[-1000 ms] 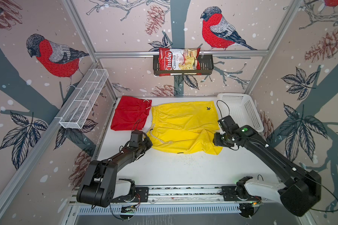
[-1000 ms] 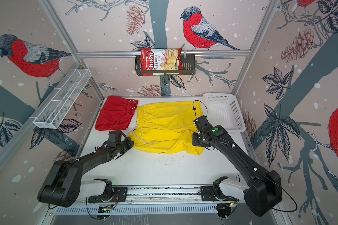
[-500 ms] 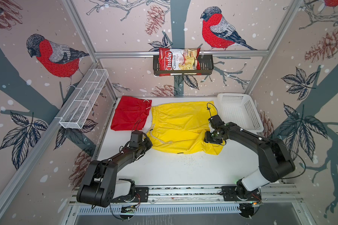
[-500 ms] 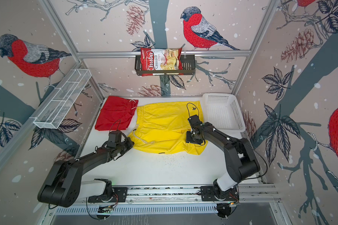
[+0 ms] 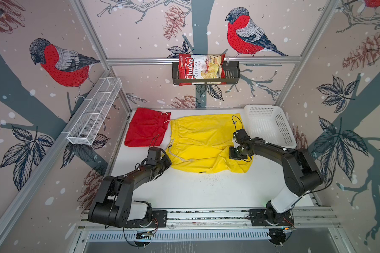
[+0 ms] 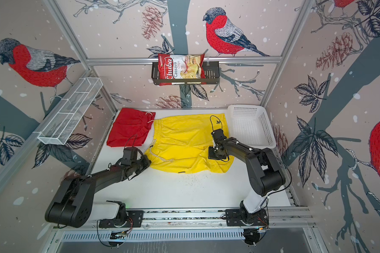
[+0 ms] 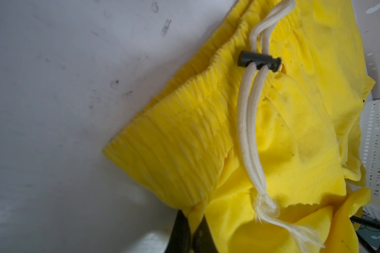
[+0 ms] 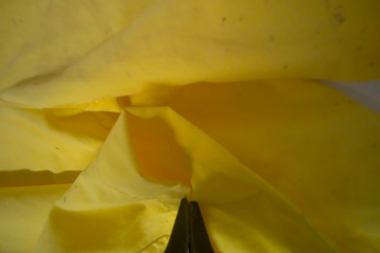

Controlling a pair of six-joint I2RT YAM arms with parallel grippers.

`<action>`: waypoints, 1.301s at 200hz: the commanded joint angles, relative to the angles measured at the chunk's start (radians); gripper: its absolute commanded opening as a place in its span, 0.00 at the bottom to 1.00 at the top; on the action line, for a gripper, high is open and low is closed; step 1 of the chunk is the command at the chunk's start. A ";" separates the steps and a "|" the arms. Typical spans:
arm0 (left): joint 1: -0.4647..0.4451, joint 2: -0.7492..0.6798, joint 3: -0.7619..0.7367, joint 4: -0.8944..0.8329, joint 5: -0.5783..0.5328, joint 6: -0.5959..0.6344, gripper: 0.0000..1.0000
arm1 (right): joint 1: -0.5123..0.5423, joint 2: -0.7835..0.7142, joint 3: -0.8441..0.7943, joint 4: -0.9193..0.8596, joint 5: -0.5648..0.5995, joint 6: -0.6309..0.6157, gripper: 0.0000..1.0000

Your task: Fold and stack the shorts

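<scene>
The white table fills the floor of the booth. The yellow shorts take up most of its middle and back. They lie spread flat with the gathered waistband toward the left and the legs toward the right, and in both top views the near leg is rumpled and creased. The red shorts lie in a compact rectangle in the back left corner, just beside the yellow waistband, with the left arm's wrist near them. The white perforated basket stands in the back right corner, close to the far yellow leg.

The left gripper sits low at the near end of the waistband. In its wrist view its dark fingers are clenched on the yellow shorts, with a strip of fabric caught between them at the corner. The right gripper is down on the crumpled near leg. In its wrist view the fingers press tightly together, and a fold of the yellow cloth tents up to their tips, so it is pinching that fold.

A cream drawstring trails across the waistband with frayed ends, threaded through a small black cord lock.
</scene>
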 commanded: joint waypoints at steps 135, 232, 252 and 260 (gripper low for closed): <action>0.002 -0.003 0.006 0.004 0.009 0.018 0.01 | 0.295 -0.990 -0.520 -0.412 -0.073 0.711 0.01; 0.002 -0.058 -0.027 -0.001 0.015 0.007 0.04 | 0.267 -0.857 -0.175 -0.522 0.319 0.514 0.66; 0.001 -0.078 -0.040 -0.020 0.014 0.009 0.04 | 0.165 -0.751 -0.178 -0.386 0.292 0.385 0.19; 0.001 -0.087 -0.047 -0.026 0.014 0.010 0.04 | 0.113 -0.715 -0.185 -0.321 0.255 0.341 0.10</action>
